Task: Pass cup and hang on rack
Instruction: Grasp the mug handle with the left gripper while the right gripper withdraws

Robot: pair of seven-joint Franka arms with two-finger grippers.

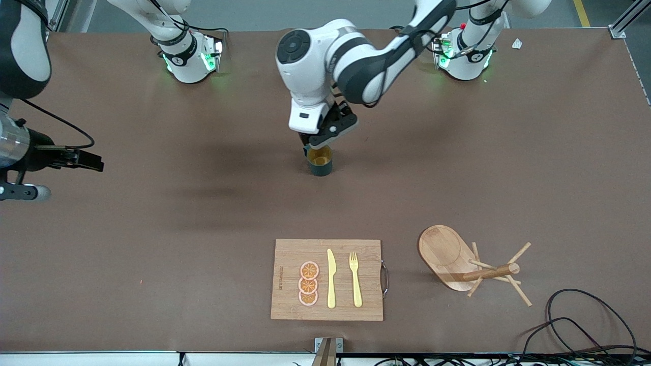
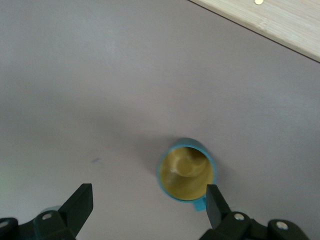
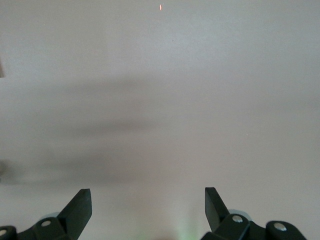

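Observation:
The cup (image 1: 320, 161), dark teal with a yellowish-tan inside, stands upright near the middle of the table. My left gripper (image 1: 309, 147) hangs just above it, open and empty. In the left wrist view the cup (image 2: 186, 170) sits close to one fingertip (image 2: 215, 200), with its small handle (image 2: 200, 205) next to that finger and off the gripper's (image 2: 148, 205) centre line. The wooden rack (image 1: 460, 264) is nearer the front camera, toward the left arm's end; it stands upright on its base, its post pointing up. My right gripper (image 1: 84, 161) waits open over bare table at the right arm's end, as its wrist view (image 3: 147, 205) shows.
A bamboo cutting board (image 1: 328, 279) with orange slices (image 1: 308, 283), a yellow knife (image 1: 331, 278) and a yellow fork (image 1: 355, 279) lies nearer the front camera than the cup; its edge shows in the left wrist view (image 2: 280, 20). Black cables (image 1: 585, 325) curl beside the rack at the front corner.

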